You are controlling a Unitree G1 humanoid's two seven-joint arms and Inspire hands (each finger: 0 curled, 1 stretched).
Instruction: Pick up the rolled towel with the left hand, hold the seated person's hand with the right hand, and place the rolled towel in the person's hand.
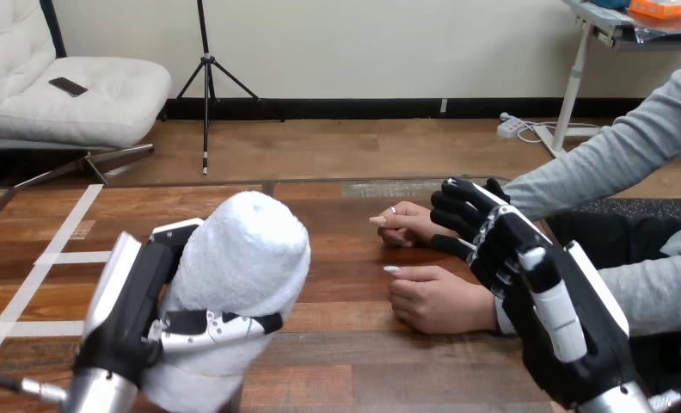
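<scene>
My left hand (139, 301) had its thumb and fingers wrapped round the rolled towel (247, 258), which stood roughly upright over the near left of the table (346, 361). The towel's lower end was cut off at the bottom edge, and the roll hid most of that hand's grip. My right hand (526, 284) hung at the right, covering the wrist of the person's nearer hand (436, 299), which rested on the wood. It reached toward the person's farther hand (410, 225) just beyond. I could not tell whether it gripped either.
</scene>
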